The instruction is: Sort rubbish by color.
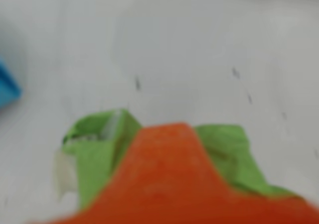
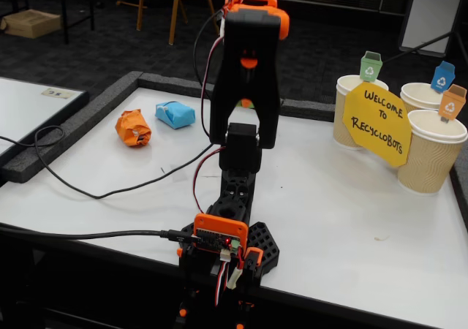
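Observation:
A crumpled orange paper wad (image 2: pixel 132 127) and a light blue wad (image 2: pixel 175 114) lie side by side at the table's far left in the fixed view. The arm (image 2: pixel 245 73) is seen from behind there and hides its own gripper. In the blurred wrist view a crumpled green paper wad (image 1: pixel 99 154) shows against the white table, at the gripper (image 1: pixel 167 134). Only one orange finger (image 1: pixel 169 179) shows, covering the wad's middle. A blue shape (image 1: pixel 6 87), perhaps the blue wad, pokes in at the left edge. Whether the jaws grip the green wad is unclear.
Three beige ribbed cups (image 2: pixel 431 153) with green, blue and orange tags stand at the far right behind a yellow sign (image 2: pixel 376 123). A black cable (image 2: pixel 88 191) snakes across the table's left side. A raised grey border (image 2: pixel 66 128) edges the table.

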Robot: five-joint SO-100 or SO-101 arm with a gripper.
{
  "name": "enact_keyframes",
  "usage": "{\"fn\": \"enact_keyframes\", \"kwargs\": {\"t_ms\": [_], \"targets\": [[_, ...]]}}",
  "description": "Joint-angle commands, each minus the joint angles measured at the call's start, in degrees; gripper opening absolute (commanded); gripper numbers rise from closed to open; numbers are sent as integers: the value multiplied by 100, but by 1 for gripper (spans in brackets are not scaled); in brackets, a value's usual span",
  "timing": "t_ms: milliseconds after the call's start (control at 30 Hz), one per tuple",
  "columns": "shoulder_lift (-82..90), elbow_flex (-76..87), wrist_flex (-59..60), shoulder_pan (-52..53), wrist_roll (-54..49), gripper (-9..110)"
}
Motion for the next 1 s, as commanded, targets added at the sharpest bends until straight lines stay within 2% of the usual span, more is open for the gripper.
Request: {"fn": "enact_keyframes", "kwargs": {"t_ms": [0, 300, 667, 967], "targets": [[3410, 703, 202, -9, -123, 0], [5915, 1468, 1028, -149, -123, 0], [6697, 1116, 2118, -158, -123, 0], [7137, 984, 2232, -984, -88, 0]]}}
